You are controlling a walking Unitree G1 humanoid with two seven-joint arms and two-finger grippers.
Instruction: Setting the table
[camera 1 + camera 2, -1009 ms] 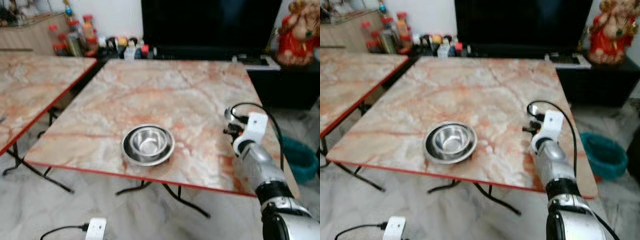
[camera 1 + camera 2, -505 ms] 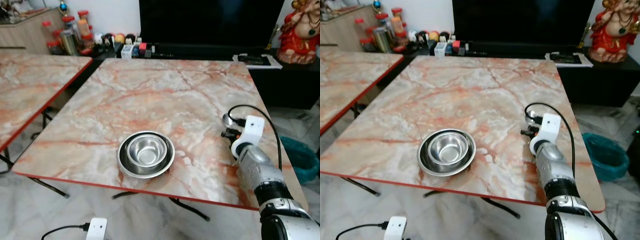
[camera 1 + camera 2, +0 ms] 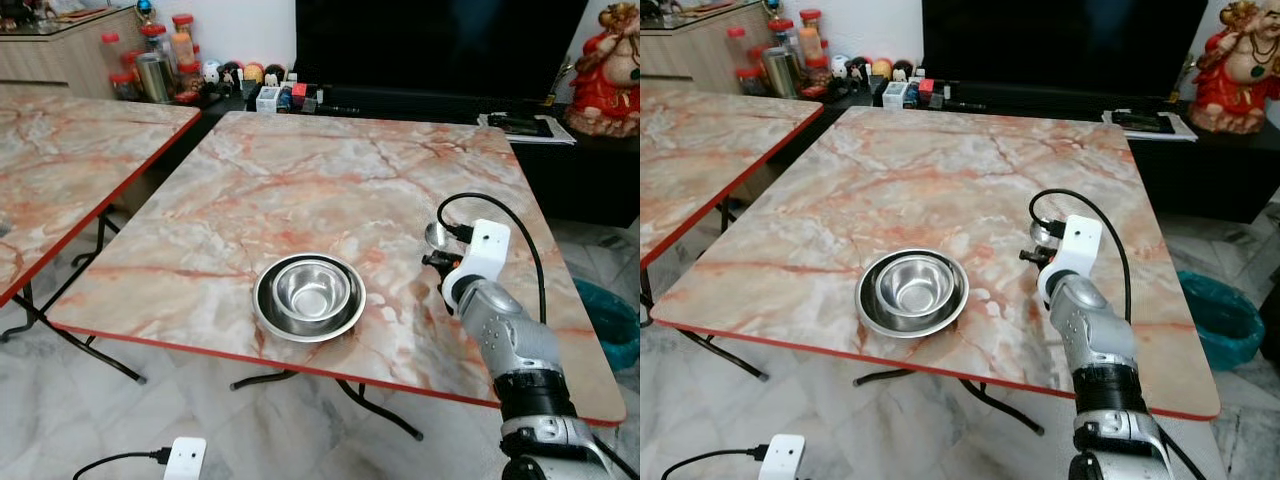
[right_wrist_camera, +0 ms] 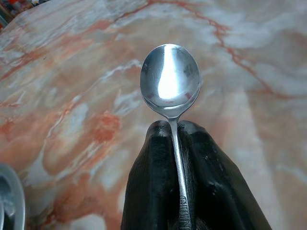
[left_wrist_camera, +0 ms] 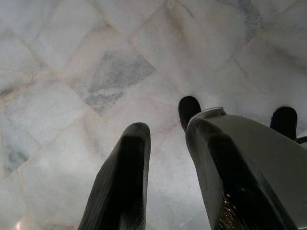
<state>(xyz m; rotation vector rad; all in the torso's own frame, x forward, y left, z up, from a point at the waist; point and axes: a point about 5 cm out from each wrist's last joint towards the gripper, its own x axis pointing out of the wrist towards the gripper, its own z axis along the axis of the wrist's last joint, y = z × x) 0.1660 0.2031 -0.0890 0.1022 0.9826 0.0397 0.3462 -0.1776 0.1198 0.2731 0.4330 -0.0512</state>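
Observation:
A steel bowl (image 3: 312, 290) sits inside a steel plate (image 3: 268, 312) near the front edge of the marble table (image 3: 330, 180). My right gripper (image 4: 173, 128) is shut on a metal spoon (image 4: 170, 79), holding its handle with the spoon's bowl sticking out past the fingertips. The right gripper (image 3: 440, 252) hovers low over the table, to the right of the plate and apart from it; the spoon (image 3: 436, 234) points away from me. My left gripper (image 5: 165, 132) hangs idle over the marble floor, its fingers (image 5: 125, 167) apart with nothing between them.
A second marble table (image 3: 70, 160) stands to the left. Behind the table are a dark TV cabinet (image 3: 440, 50), jars and bottles (image 3: 165, 65) and a red figurine (image 3: 610, 60). A teal bin (image 3: 1225, 318) sits on the floor at right; the white camera on my left gripper shows above the floor in front.
The camera has shifted, so the whole scene moved in frame. My right gripper with the spoon stays over the table's right side, now slightly nearer the plate.

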